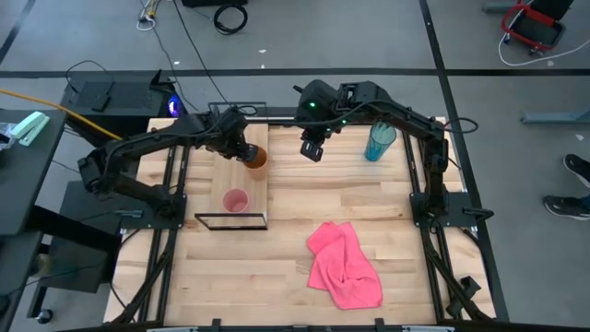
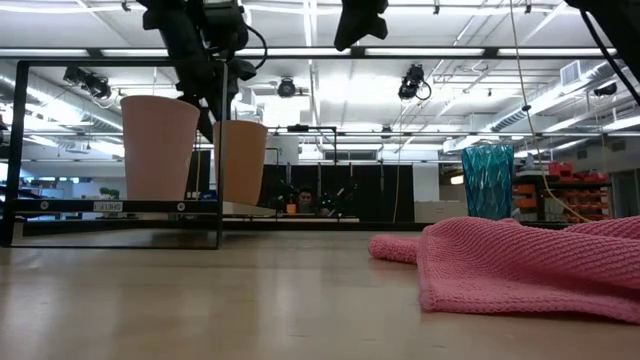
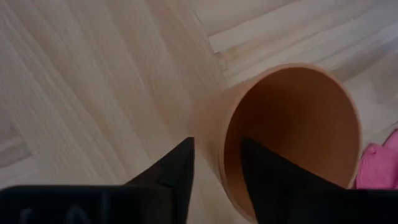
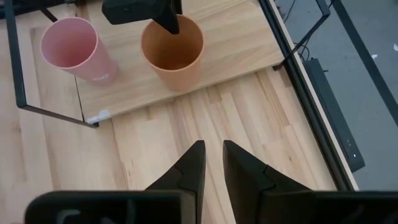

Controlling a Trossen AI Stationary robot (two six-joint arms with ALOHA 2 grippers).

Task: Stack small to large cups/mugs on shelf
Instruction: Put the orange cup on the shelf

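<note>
The orange cup (image 4: pixel 172 51) stands on the shelf (image 4: pixel 242 43), its rim between our left gripper's (image 3: pixel 214 168) loosened fingers. We should lift straight up so nothing tips. The pink cup (image 4: pixel 71 48) waits just beside. Our right gripper (image 4: pixel 212 165), slightly parted and empty, hovers nearby above the wooden surface (image 1: pixel 277 277), with a bright workshop behind.

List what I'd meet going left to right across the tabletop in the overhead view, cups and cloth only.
pink cup → orange cup, with the left tool at its rim → pink cloth → teal tumbler
</note>
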